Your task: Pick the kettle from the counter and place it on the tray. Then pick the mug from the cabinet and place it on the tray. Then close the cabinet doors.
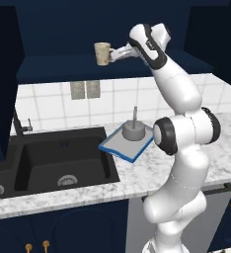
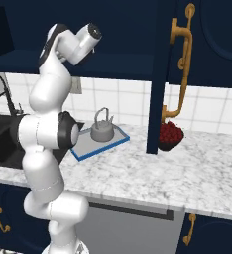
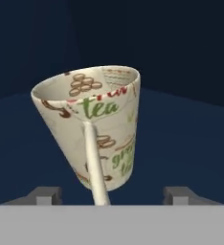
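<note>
The beige mug point(image 1: 102, 53) with a printed tea pattern stands on the navy shelf of the open cabinet point(image 1: 78, 71). My gripper point(image 1: 114, 54) reaches in from the right at mug height. In the hand view the mug point(image 3: 92, 127) fills the middle with its loop handle turned toward me. The gripper point(image 3: 112, 196) is open, one fingertip on each side of the mug and both apart from it. The grey kettle point(image 1: 134, 131) point(image 2: 102, 130) sits on the blue-rimmed tray point(image 1: 118, 148) point(image 2: 86, 151) on the marble counter point(image 2: 152, 171).
An open navy cabinet door point(image 2: 162, 74) with a long gold handle point(image 2: 183, 59) hangs over the counter at the right. A dark bowl of red things point(image 2: 170, 135) stands behind it. The black sink point(image 1: 63, 160) with its faucet point(image 1: 19, 123) lies left of the tray.
</note>
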